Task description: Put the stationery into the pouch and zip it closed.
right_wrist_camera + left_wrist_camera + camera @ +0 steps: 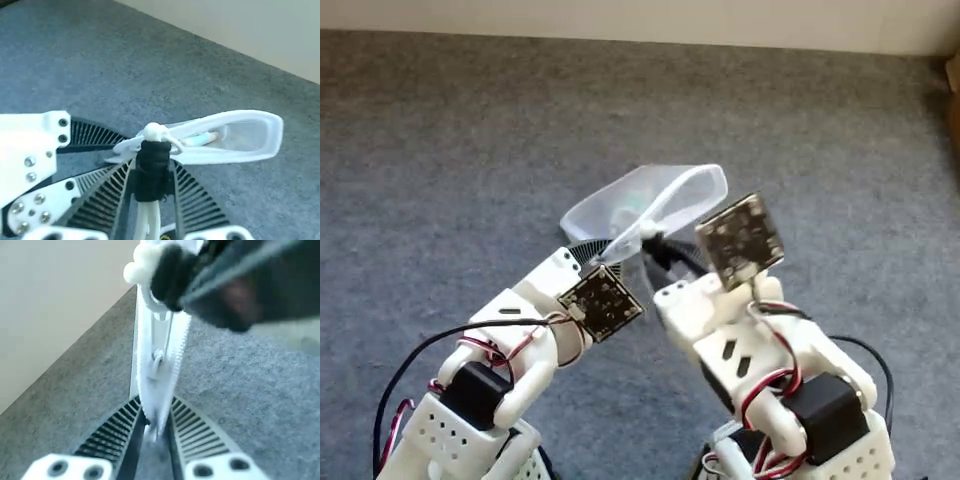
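Pouch (670, 195) edge between left jaws

In the high view the near end of the pouch (670, 195) shows between the left fingers. In the left wrist view the right pincer (205, 287), clamped on the zip pull (167, 275), is a dark blur near the lens, cut off by the picture's edge. Inside the pouch a pale blue item (200, 140) is too small to tell its kind.
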`<move>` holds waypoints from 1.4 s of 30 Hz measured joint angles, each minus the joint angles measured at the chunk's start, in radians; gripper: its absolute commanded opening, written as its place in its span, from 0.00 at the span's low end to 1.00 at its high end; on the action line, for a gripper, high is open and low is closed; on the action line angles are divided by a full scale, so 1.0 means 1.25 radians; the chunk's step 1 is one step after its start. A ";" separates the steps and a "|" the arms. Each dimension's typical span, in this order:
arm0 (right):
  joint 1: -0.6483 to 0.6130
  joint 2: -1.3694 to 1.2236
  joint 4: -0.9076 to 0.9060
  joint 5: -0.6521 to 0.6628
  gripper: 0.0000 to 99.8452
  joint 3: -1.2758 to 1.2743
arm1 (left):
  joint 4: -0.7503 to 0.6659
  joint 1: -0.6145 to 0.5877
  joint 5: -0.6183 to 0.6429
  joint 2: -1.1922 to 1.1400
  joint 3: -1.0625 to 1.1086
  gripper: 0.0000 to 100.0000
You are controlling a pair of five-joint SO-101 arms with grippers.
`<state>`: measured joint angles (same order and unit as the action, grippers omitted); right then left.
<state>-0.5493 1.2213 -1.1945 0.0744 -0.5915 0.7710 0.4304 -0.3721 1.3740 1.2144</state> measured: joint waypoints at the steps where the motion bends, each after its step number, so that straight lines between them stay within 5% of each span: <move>1: 0.016 0.000 0.014 -0.011 0.00 0.000 | 0.000 0.000 0.010 0.000 0.000 0.01; 13: 0.169 0.002 0.191 -0.058 0.01 -0.118 | 0.000 -0.031 0.086 0.001 0.000 0.01; 17: 0.164 0.002 0.161 -0.058 0.10 -0.119 | 0.000 -0.031 0.086 0.001 0.000 0.01; 20: 0.095 0.002 0.080 -0.058 0.18 -0.119 | 0.000 -0.031 0.086 0.001 0.000 0.01; 33: -0.158 0.012 -0.054 -0.119 0.18 -0.119 | 0.000 -0.031 0.086 0.001 0.000 0.01; 42: -0.156 0.012 0.050 -0.130 0.18 -0.163 | 0.000 -0.031 0.086 0.001 0.000 0.01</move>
<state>-0.7442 1.2367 -1.1316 -0.0882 -0.7956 0.7710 0.3920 -0.2647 1.3755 1.2144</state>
